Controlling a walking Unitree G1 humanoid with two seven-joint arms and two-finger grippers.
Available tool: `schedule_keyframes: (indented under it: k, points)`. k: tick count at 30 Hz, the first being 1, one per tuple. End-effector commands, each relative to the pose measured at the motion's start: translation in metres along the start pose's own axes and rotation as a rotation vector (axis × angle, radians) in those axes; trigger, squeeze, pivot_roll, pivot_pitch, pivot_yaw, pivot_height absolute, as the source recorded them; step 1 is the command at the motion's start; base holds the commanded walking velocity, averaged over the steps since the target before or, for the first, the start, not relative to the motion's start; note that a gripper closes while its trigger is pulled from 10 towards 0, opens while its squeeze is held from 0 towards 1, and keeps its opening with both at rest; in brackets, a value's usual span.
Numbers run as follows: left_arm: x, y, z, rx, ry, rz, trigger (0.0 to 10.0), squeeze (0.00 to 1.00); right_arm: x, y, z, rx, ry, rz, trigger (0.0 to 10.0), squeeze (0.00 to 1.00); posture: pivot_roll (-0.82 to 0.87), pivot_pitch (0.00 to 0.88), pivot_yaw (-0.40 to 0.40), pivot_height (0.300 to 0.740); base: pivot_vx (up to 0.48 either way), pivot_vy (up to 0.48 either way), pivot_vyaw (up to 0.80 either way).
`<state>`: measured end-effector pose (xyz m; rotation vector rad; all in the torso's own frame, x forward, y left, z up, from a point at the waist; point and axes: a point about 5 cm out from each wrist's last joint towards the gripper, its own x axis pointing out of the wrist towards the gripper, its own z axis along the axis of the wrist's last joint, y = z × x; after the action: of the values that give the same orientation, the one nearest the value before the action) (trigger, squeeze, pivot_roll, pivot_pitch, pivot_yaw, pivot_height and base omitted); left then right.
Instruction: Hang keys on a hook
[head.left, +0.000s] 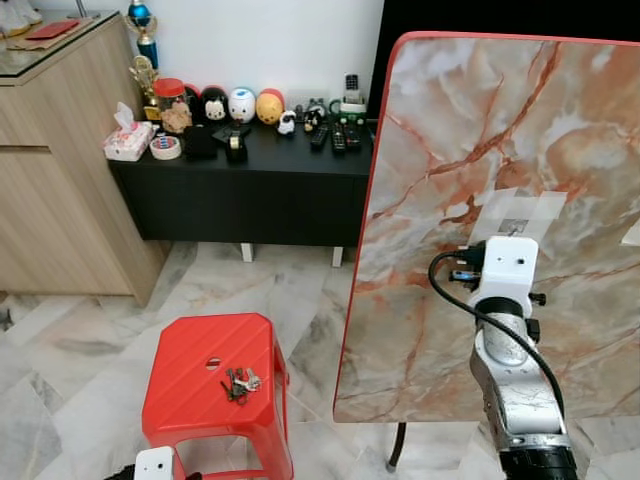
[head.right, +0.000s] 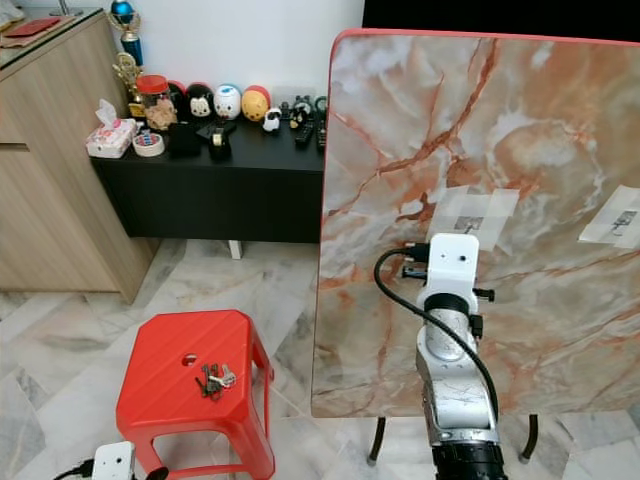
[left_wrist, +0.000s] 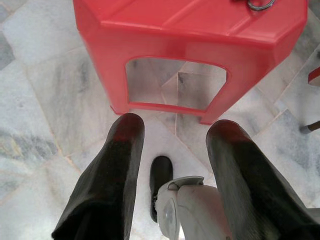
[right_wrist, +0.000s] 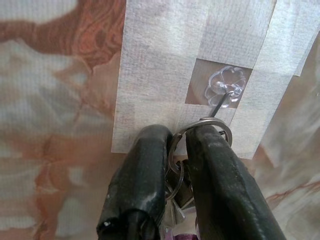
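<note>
A clear plastic hook (right_wrist: 226, 86) is taped to the upright marble-patterned board (head.left: 470, 130). My right gripper (right_wrist: 179, 137) is shut on a key ring (right_wrist: 202, 125), with keys hanging between its fingers. The top of the ring lies at the hook's thin wire tip, just below the clear base. In the eye views the right wrist (head.left: 505, 268) is raised against the taped patch. A second bunch of keys (head.left: 240, 383) lies on the red stool (head.left: 190, 380). My left gripper (left_wrist: 175, 131) hangs open at about the height of the seat, facing the stool's side.
A black sideboard (head.left: 250, 190) with toys, remotes and a tissue box stands against the back wall. A wooden cabinet (head.left: 50, 170) is at the left. Another taped patch (head.right: 622, 215) sits further right on the board. The board's thin legs (head.left: 397, 445) reach the marble floor.
</note>
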<state>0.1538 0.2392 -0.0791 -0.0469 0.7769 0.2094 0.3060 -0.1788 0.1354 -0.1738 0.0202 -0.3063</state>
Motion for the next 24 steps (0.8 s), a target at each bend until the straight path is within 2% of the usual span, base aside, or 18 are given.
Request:
schedule_keyframes:
  k: [1, 13, 22, 24]
  points:
    - [-0.002, 0.000, -0.006, 0.001, 0.024, 0.001, 10.0, 0.00, -0.001, -0.002, 0.015, 0.013, -0.077, -0.017, 10.0, 0.00, 0.05, 0.000, -0.072, 0.740, 0.000, 0.000, 0.00]
    - [-0.002, 0.004, -0.006, 0.001, 0.036, 0.007, 10.0, 0.00, 0.001, -0.017, 0.021, 0.011, -0.111, -0.121, 10.0, 0.00, 0.05, 0.000, -0.070, 0.740, 0.000, 0.000, 0.00]
    - [-0.002, 0.004, -0.007, 0.003, 0.039, 0.008, 10.0, 0.00, 0.000, -0.021, 0.022, 0.017, -0.126, -0.150, 10.0, 0.00, 0.05, 0.000, -0.070, 0.740, 0.000, 0.000, 0.00]
    - [-0.002, 0.003, -0.007, 0.003, 0.040, 0.008, 10.0, 0.00, -0.003, -0.020, 0.021, 0.051, -0.128, -0.144, 10.0, 0.00, 0.05, 0.000, -0.071, 0.740, 0.000, 0.000, 0.00]
